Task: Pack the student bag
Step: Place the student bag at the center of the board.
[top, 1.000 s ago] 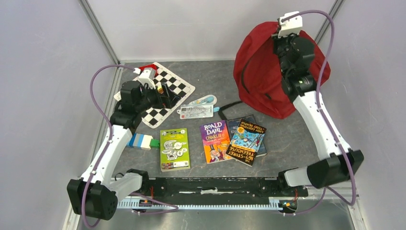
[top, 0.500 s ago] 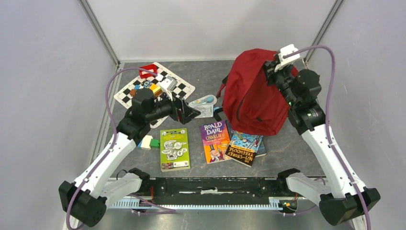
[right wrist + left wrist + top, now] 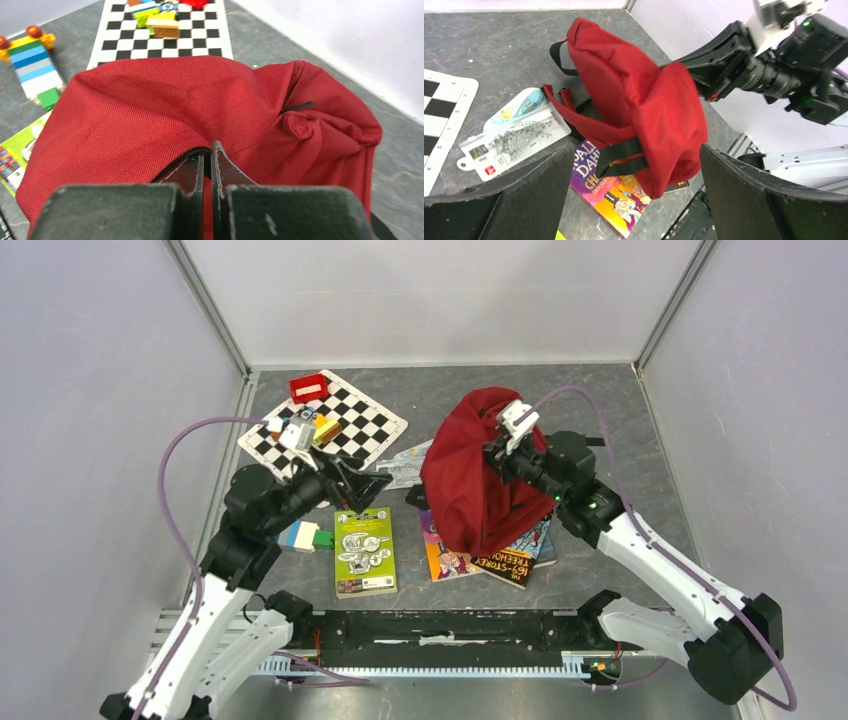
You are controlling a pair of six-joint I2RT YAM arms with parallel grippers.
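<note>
Your right gripper (image 3: 207, 150) is closed tight on a fold of the red fabric of the student bag (image 3: 470, 475); in the right wrist view its two fingers are pressed almost together with the cloth between them. The bag is near the middle of the table, a little to the right. It is held by this fold and its lower part hangs over the Roald Dahl book (image 3: 443, 560) and the Treehouse book (image 3: 516, 562), so it covers the far half of both. You cannot tell if the bag rests on them. Its black straps (image 3: 621, 156) hang loose on the left side.

Your left gripper (image 3: 368, 483) is spread wide and holds nothing. It is just left of the bag and points toward it, above the far edge of the green book (image 3: 363, 551). The geometry set packet (image 3: 509, 142) lies flat between this gripper and the bag, next to the chessboard (image 3: 365, 425). The red box (image 3: 309, 388) sits at the far corner of the chessboard.
</note>
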